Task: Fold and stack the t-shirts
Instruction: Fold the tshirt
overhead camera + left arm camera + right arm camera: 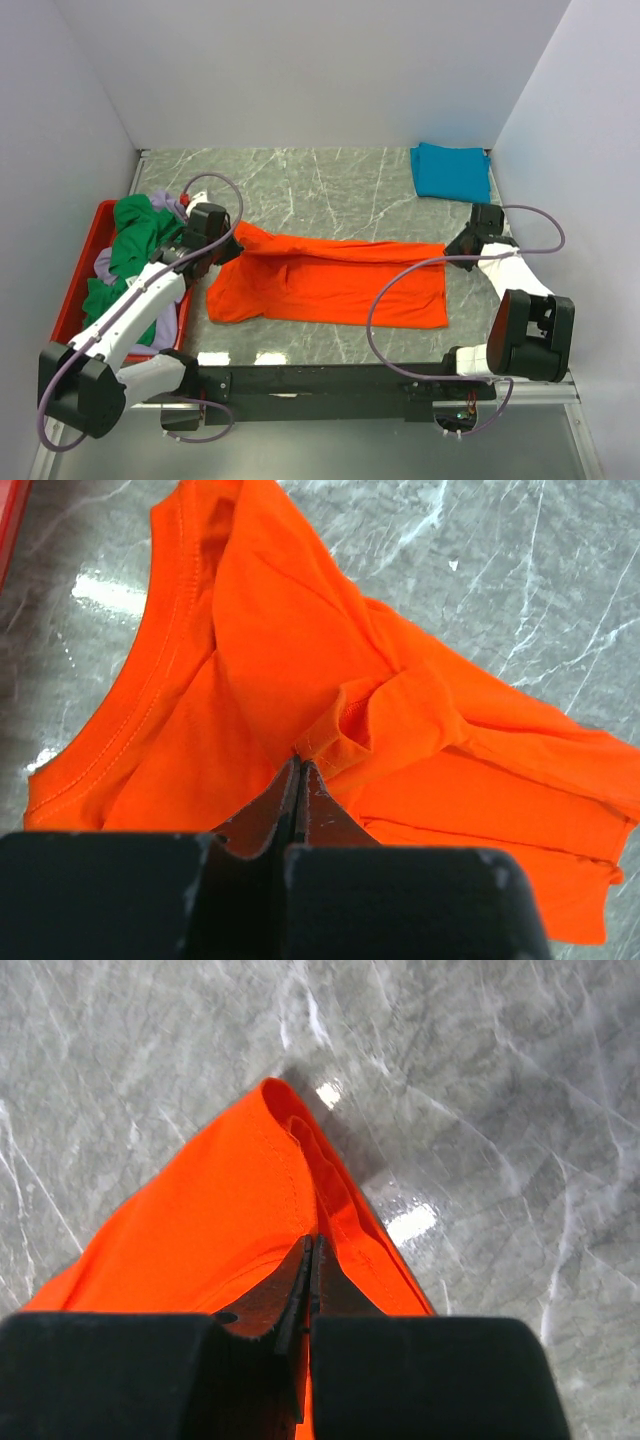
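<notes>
A bright orange t-shirt lies stretched across the middle of the marble table, folded lengthwise. My left gripper is shut on its left end, pinching a hem fold near the collar. My right gripper is shut on the right end, cloth draped over both sides of its closed jaws. A folded teal-blue t-shirt rests at the back right. Green and pale lavender t-shirts are heaped in the red tray.
The red tray sits along the left wall. White walls close in the table on the left, back and right. Purple cables loop above both arms. Bare marble shows behind the orange shirt.
</notes>
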Available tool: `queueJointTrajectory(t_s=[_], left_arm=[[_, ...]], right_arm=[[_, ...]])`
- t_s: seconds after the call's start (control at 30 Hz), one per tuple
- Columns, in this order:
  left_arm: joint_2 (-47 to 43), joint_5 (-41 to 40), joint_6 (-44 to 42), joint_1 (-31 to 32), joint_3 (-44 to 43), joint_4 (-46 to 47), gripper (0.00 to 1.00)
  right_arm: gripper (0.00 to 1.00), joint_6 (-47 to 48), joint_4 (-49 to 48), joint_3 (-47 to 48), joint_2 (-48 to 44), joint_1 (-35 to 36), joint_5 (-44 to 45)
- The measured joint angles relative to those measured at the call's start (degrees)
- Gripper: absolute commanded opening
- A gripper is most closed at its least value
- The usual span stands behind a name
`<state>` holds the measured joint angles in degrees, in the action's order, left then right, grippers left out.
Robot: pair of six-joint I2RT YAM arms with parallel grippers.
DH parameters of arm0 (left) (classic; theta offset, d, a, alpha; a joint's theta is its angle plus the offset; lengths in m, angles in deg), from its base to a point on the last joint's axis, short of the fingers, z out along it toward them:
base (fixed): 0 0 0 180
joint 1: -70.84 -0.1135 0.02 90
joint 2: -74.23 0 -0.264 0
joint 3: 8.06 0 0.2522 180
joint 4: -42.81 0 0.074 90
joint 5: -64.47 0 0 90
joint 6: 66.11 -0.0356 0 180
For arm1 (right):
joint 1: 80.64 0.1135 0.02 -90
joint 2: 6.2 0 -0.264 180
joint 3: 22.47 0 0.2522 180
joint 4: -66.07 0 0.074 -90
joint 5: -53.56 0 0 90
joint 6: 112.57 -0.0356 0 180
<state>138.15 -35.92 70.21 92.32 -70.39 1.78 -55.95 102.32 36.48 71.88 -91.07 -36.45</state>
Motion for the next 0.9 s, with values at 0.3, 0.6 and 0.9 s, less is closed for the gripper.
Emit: queueJointTrajectory(t_s=[0.3, 0.6, 0.9], left_arm=[[-3.7, 0.0, 0.4, 0.0, 1.1, -1.2, 0.00], [-5.6, 0.2, 1.4, 0.0, 4.0, -1.7, 0.00], [-6.8, 0.7, 1.6, 0.0, 6.0, -2.2, 0.00]], right_arm=[[0.00, 0.0, -0.3, -2.5, -3.3, -0.2, 0.0], [0.00, 0.0, -0.5, -5.8, -6.1, -1.7, -0.1], [0.33, -0.2, -1.3, -10.0, -9.0, -4.6, -2.8]])
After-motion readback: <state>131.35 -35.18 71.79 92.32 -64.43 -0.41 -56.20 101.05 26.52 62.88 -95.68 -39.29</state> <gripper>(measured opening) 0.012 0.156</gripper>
